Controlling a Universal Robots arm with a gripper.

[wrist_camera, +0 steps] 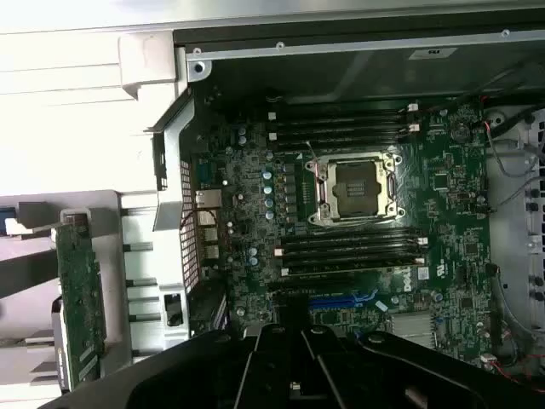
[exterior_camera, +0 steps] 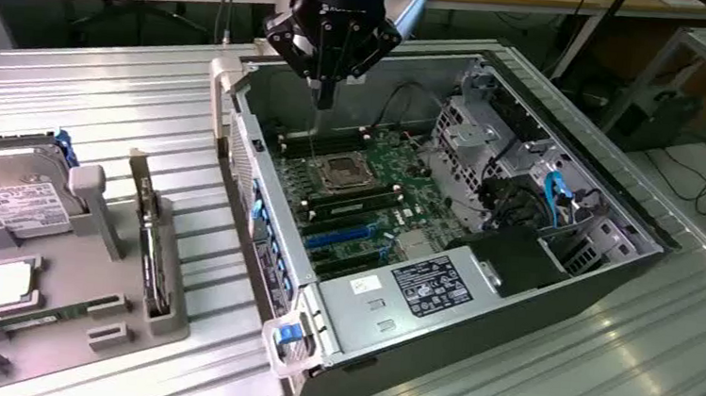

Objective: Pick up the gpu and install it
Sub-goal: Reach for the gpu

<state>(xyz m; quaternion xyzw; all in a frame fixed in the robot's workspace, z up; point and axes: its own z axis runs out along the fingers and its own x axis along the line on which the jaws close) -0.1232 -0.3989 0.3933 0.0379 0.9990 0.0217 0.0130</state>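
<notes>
Green circuit board, thin and flat: the gpu (exterior_camera: 149, 229) is stood on edge in a grey slotted holder (exterior_camera: 65, 336), well apart from the black gripper (exterior_camera: 324, 96), which is closed on nothing above the metal case (exterior_camera: 355, 335).

The exterior view looked down at a slant from well above the desk (exterior_camera: 84, 92), far enough back to take in the whole open computer case (exterior_camera: 481, 340). The wrist view faced straight down, much nearer — both shared the motherboard (wrist_camera: 443, 221), its CPU socket (wrist_camera: 356, 189) and the gpu (wrist_camera: 81, 298) beside the case.
</notes>
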